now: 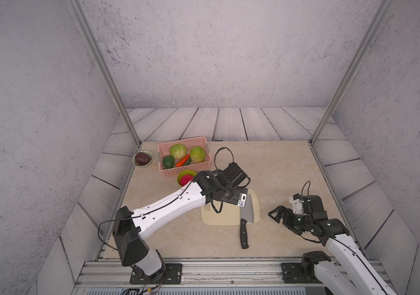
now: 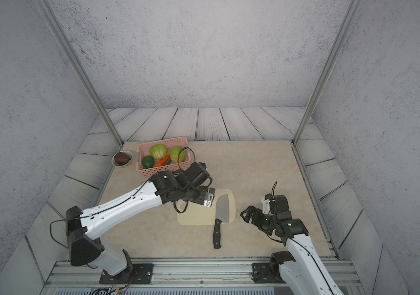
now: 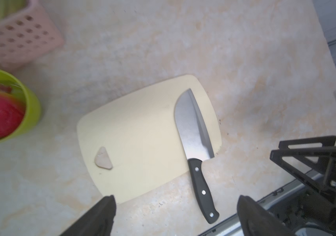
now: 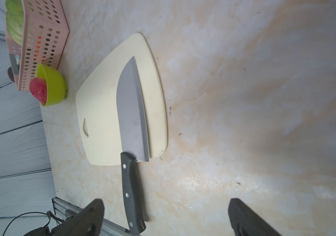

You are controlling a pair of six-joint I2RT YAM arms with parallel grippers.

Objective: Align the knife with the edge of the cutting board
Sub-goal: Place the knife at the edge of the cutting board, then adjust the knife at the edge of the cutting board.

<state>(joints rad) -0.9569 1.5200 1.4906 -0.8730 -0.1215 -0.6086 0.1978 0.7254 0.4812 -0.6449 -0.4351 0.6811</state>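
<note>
The knife (image 1: 247, 214) is being carried by the board (image 1: 223, 217). In both top views its blade is lying along the board's 3 o'clock edge, with the handle jutting toward 6 o'clock onto the worktop (image 1: 280, 166). The left hand (image 3: 175, 204) is being held wide and empty above the board. The right hand (image 4: 166, 202) is being held wide and empty at the board's 3 o'clock, apart from it.

Staged kitchen inside lab robot cell. Concrete-look panels (image 1: 229, 51) around me, aluminium posts (image 1: 103, 71) upper left and right, my arms (image 1: 173, 204) bolted to rail (image 1: 229, 268) at bottom edge; marble-look desk (image 1: 280, 173), vegetable basket (image 1: 170, 172) left of centre.
</note>
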